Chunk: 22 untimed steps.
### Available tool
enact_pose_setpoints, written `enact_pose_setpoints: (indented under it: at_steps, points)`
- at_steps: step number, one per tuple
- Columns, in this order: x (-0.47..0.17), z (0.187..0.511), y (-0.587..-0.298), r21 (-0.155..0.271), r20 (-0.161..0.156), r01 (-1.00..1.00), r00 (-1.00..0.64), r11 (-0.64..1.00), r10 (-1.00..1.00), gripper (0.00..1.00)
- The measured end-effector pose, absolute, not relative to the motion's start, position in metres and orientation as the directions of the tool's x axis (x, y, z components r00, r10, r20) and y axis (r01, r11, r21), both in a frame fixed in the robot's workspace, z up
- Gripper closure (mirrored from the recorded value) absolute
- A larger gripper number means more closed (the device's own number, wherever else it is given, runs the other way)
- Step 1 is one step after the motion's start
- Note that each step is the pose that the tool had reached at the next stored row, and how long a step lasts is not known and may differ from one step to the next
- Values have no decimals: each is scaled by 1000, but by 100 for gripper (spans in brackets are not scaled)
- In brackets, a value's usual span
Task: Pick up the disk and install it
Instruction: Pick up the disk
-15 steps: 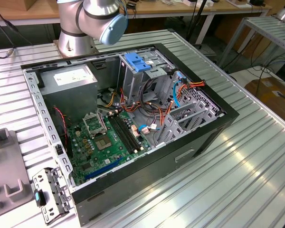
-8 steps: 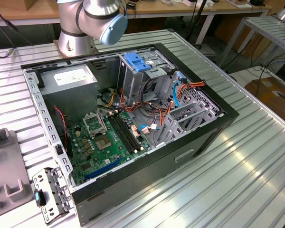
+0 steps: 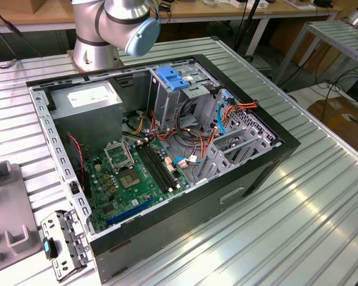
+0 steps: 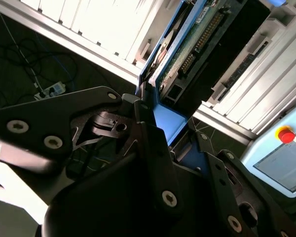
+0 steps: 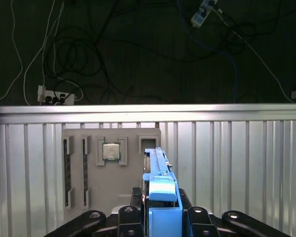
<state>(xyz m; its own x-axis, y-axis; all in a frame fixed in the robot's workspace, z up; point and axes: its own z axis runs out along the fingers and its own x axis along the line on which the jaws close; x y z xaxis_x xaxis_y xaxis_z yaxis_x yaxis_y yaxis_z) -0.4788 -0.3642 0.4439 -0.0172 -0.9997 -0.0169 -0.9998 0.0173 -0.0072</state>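
Disk (image 5: 162, 190) in claw (image 5: 163, 217), over table (image 5: 237, 163)

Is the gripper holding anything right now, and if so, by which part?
Yes. The gripper is shut on the disk, clamping its blue carrier at the end nearest the wrist.

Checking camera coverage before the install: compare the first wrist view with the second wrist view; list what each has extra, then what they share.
First wrist view's extras: a grey fixture tray on the ribbed table, with a processor chip seated in it. Second wrist view's extras: the green circuit-board face of the disk, and a red button on a pale panel. Shared: the disk in its blue carrier, clamped by the gripper, the ribbed table, and cables on the dark floor.
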Motion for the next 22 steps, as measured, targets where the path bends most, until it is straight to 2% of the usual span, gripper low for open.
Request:
enact_pose_setpoints:
  at_steps: [22]
  points:
    - [-479, 464, -364, -6, -17, -1000, -17, 17, -1000, 63]
